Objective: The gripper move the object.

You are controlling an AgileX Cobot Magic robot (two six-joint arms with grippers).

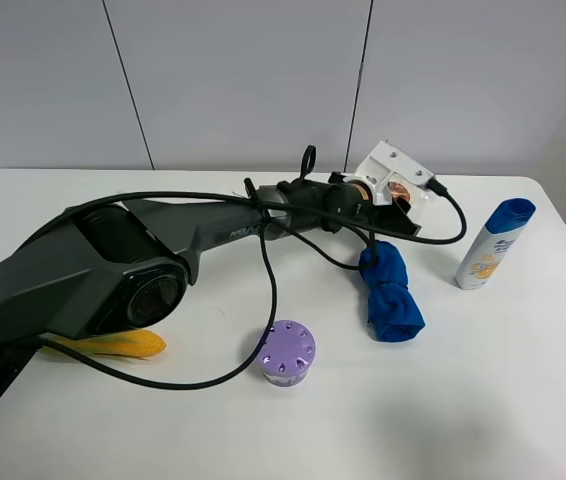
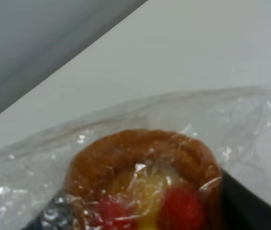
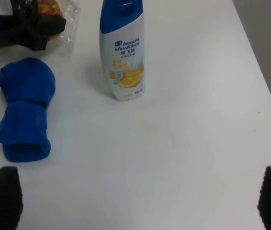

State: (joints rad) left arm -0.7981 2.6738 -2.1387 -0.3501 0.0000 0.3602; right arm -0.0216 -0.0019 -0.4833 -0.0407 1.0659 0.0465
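Here, one wrapped tart [image 1: 399,188] sits in the upper centre-right of the high view, near the far edge of the white table [image 1: 523,400], right under the white box mount of the left gripper [image 1: 395,202]. In the left wrist view the tart fills the lower half of the frame, with an orange-brown crust, yellow filling and two red spots under crinkly clear plastic. A black finger shows at each lower corner, and the jaws appear clamped on the tart from both sides. The view is too close to tell whether the tart rests on the table or is lifted off it. The left arm [image 1: 113,270] stretches from the lower left of the high view up to that spot, trailing black cables. The right gripper [image 3: 138,200] shows only in its own wrist view, as two dark fingertips at the bottom corners of the frame, wide apart with bare table between them. One blue rolled cloth [image 1: 388,295] lies just below the left gripper in the high view, and one Head & Shoulders bottle [image 1: 493,243] stands upright to the right of it. One purple round vented container [image 1: 286,352] sits at lower centre. One yellow item [image 1: 113,345], half hidden under the arm, lies at lower left.
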